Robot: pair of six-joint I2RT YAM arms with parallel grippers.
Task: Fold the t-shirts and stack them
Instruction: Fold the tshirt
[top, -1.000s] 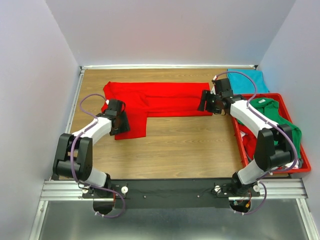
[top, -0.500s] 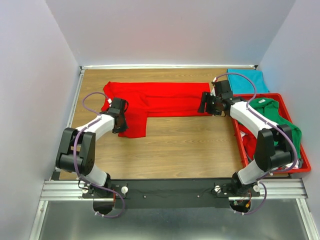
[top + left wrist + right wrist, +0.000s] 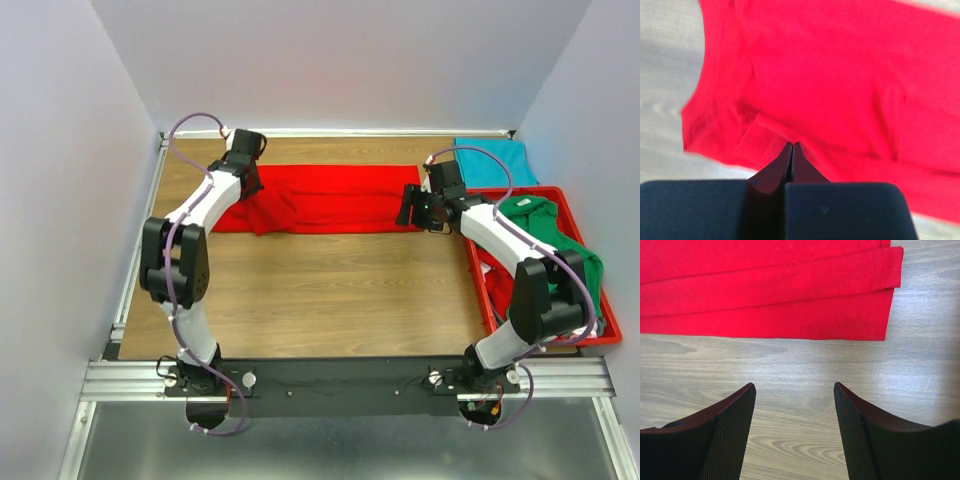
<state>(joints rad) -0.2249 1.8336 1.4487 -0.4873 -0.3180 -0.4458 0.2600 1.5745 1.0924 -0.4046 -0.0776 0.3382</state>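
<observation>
A bright red t-shirt [image 3: 330, 200] lies as a long folded band across the back of the table. My left gripper [image 3: 244, 186] is over its left end, shut on a pinch of red fabric that rises to the closed tips [image 3: 791, 145]. My right gripper [image 3: 412, 212] hovers at the shirt's right end, open, with only bare wood between its fingers [image 3: 794, 386] and the red hem [image 3: 840, 320] just ahead. A teal t-shirt [image 3: 492, 160] lies flat at the back right. A green t-shirt [image 3: 545, 225] lies crumpled in the tray.
A rigid red plastic tray [image 3: 600, 335] stands along the right edge, holding the green shirt. Walls close in the table on the left, back and right. Bare wooden tabletop [image 3: 330, 290] spreads in front of the red shirt.
My left gripper shut on the red shirt's near-left flap and swung it toward the back, so the flap now lies over the band. The right arm stayed put.
</observation>
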